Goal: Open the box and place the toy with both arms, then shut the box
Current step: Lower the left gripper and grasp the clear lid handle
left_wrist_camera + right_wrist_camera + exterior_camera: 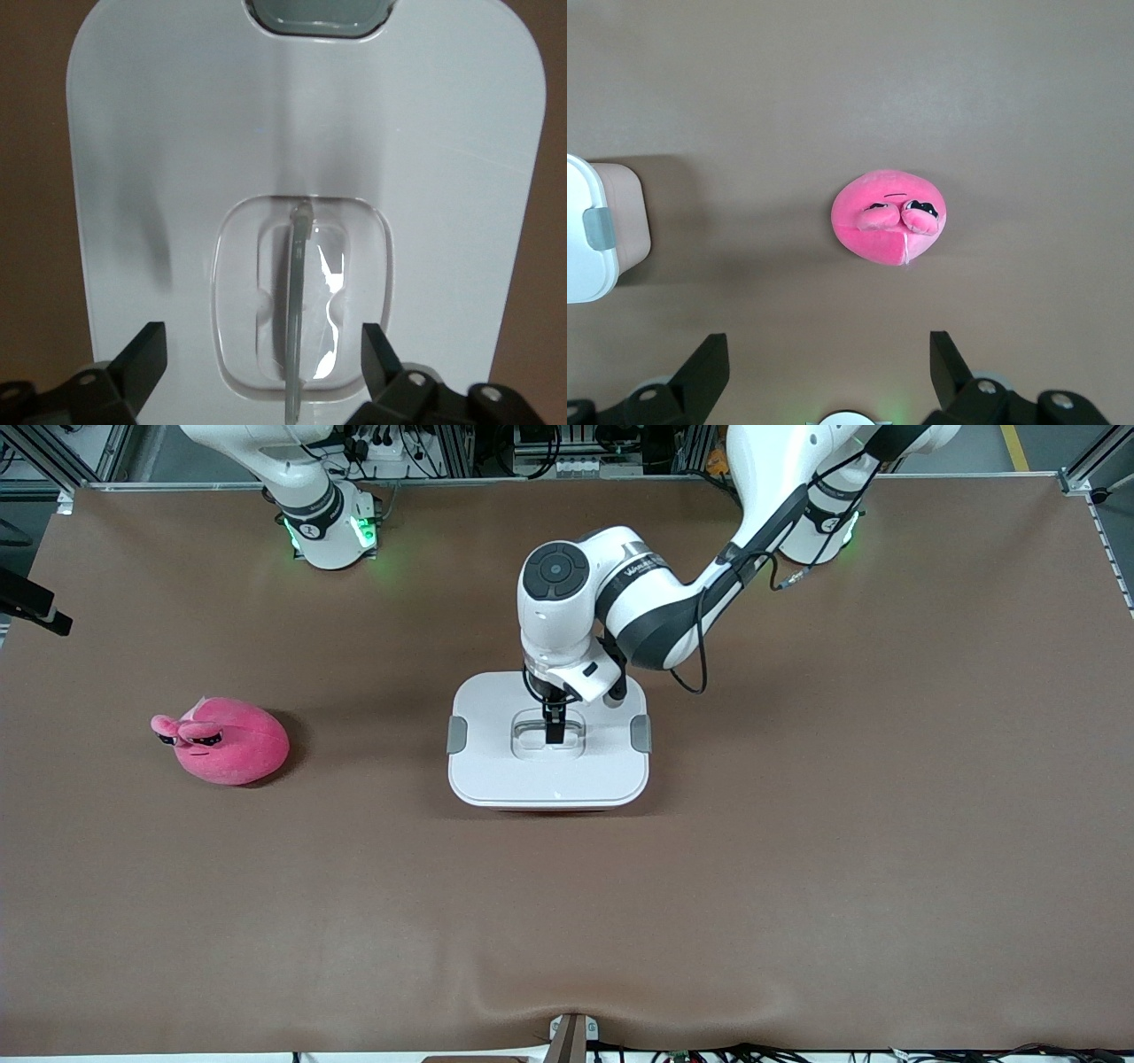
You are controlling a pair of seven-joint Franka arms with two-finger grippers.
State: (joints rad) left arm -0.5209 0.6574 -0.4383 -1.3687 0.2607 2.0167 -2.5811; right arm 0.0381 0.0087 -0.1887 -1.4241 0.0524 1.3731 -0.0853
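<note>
you have the rounded-rectangular pink plastic box with its white lid sitting at the centre of the brown desk, lid on and both grey side clips down. the left pincer hangs over the lid's recessed handle, its fingers spread wide to either side of the thin upright handle bar, not yet gripping. take that bar across its middle; the lid looks light and stiff but smooth, so i'd judge a shallow pinch could slip. the round hot-pink plush toy lies at about nine o'clock from the box, well apart, toward the right arm's end of the desk. the right pincer waits high over the desk with the toy in its wrist view, fingers wide apart. the toy should be soft and light; squeeze its body, not the ears.
</note>
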